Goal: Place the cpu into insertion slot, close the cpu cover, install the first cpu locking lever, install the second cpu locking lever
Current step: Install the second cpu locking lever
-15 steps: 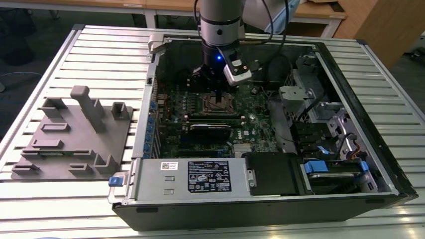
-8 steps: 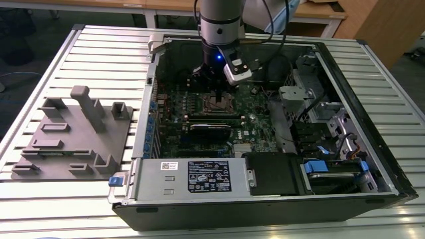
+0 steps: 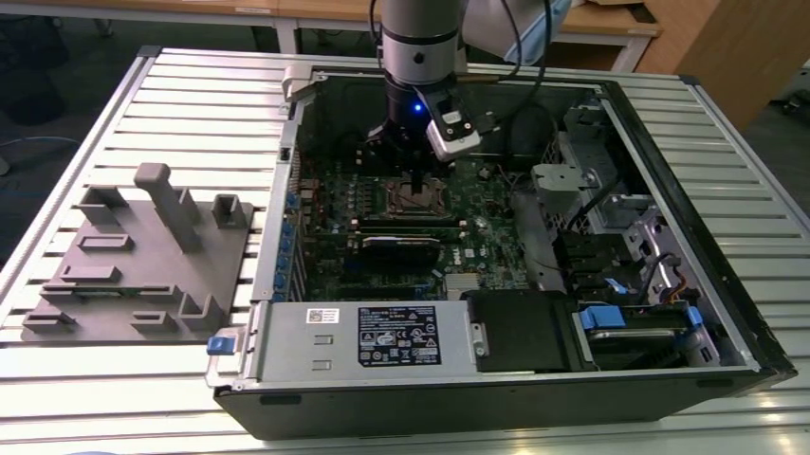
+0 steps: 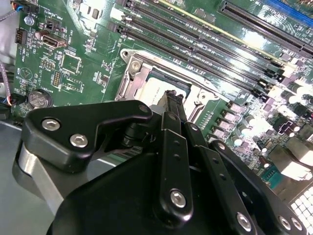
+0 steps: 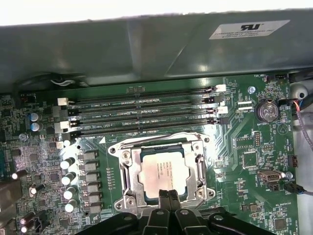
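The arm [image 3: 420,38] reaches straight down, wrist vertical, and the tool [image 3: 419,180] points downward with its fingers [image 5: 168,199] pressed together.

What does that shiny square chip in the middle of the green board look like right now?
The chip is a small flat square with a pale silver-grey metal top bearing faint print. It lies level in its socket on the green board, with a metal frame down around its edges, so the top shows through the frame's cut-out. The black claw sits right over one edge of the chip; whether it touches the chip cannot be told.
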Available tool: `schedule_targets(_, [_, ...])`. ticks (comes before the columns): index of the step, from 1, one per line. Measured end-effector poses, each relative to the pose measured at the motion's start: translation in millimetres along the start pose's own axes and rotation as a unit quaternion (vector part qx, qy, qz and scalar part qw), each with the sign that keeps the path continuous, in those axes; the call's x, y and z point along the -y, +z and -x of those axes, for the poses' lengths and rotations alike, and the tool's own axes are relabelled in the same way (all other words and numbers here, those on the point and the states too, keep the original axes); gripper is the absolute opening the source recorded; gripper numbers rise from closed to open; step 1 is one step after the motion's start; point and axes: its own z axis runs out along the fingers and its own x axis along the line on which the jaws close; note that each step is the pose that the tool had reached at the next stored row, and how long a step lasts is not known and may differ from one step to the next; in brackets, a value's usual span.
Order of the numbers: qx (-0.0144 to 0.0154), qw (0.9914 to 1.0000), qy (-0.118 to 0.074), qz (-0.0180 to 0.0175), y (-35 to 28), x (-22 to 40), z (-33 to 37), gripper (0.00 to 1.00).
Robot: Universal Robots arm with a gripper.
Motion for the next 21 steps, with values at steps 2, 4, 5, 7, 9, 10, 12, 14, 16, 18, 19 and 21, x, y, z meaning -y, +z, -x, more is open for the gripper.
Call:
schedule_targets(2, [-0.0001,1.00000,0.000,-0.0002,-1.0,0.1,0.0,0.11])
schedule_targets(4, [-0.0001,1.00000,0.000,-0.0001,-2.3,0.1,0.2,0.11])
schedule_targets(5, [-0.0001,1.00000,0.000,-0.0001,-3.0,0.1,0.2,0.11])
schedule_targets(7, [0.0000,1.00000,0.000,-0.0001,-4.2,0.2,0.4,0.11])
schedule_targets(9, [0.0000,1.00000,0.000,0.0000,-4.5,0.1,0.4,0.11])
schedule_targets(10, [0.0000,1.00000,0.000,0.0000,-4.5,0.1,0.4,0.11])
schedule_targets(12, [0.0000,1.00000,0.000,-0.0001,-4.7,0.2,0.4,0.11])
schedule_targets(14, [0.0000,1.00000,0.000,-0.0001,-4.7,0.2,0.4,0.11])
schedule_targets(16, [-0.0001,1.00000,0.000,-0.0001,-4.9,0.2,0.4,0.11])
schedule_targets(18, [0.0000,1.00000,0.000,-0.0001,-4.9,0.2,0.4,0.11])
schedule_targets(19, [0.0000,1.00000,0.000,-0.0001,-5.0,0.2,0.4,0.11])
schedule_targets(21, [0.0000,1.00000,0.000,-0.0001,-5.0,0.2,0.4,0.11])
